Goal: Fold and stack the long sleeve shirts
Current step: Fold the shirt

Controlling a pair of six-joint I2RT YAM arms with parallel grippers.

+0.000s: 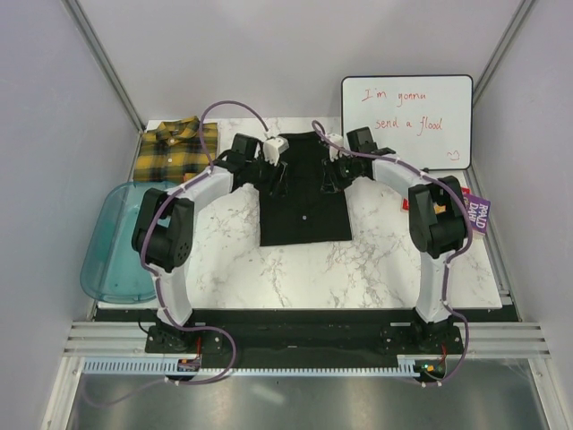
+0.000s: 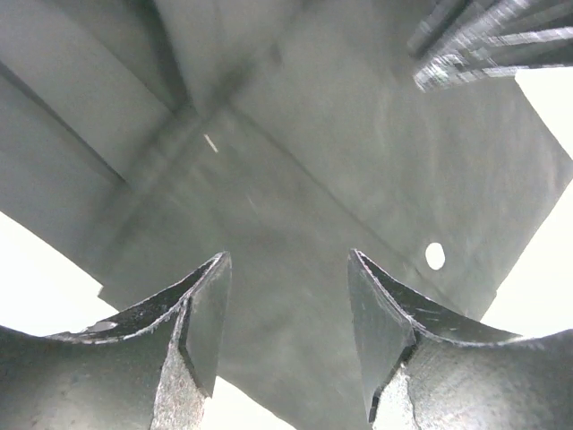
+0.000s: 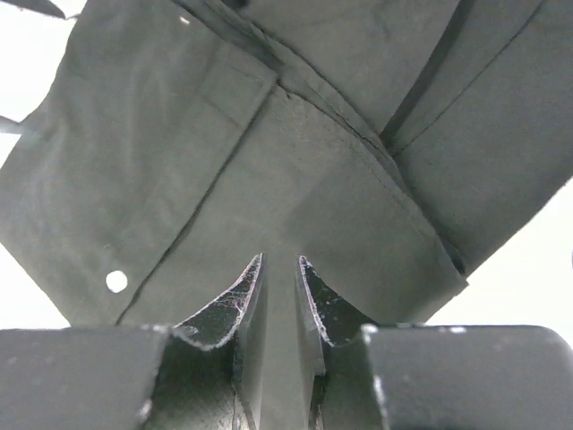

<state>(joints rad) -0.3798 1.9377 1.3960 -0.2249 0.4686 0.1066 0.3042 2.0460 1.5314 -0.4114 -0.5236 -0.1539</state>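
The black shirt point(image 1: 304, 215) lies flat in the middle of the table, folded into a tall rectangle. The yellow-and-black plaid shirt point(image 1: 175, 148) sits folded at the back left corner. My left gripper point(image 1: 276, 182) hovers over the black shirt's upper left part; in the left wrist view it point(image 2: 288, 262) is open and empty above the cloth point(image 2: 295, 134). My right gripper point(image 1: 329, 179) is over the shirt's upper right part; in the right wrist view it point(image 3: 279, 260) is nearly closed and empty above the black cloth point(image 3: 179, 134). A white button point(image 3: 116, 280) shows nearby.
A translucent blue tub point(image 1: 121, 242) hangs off the table's left edge. A whiteboard point(image 1: 407, 121) with red writing leans at the back right. A purple book point(image 1: 479, 215) lies at the right edge behind the right arm. The marble table point(image 1: 295, 278) shows bare at the front.
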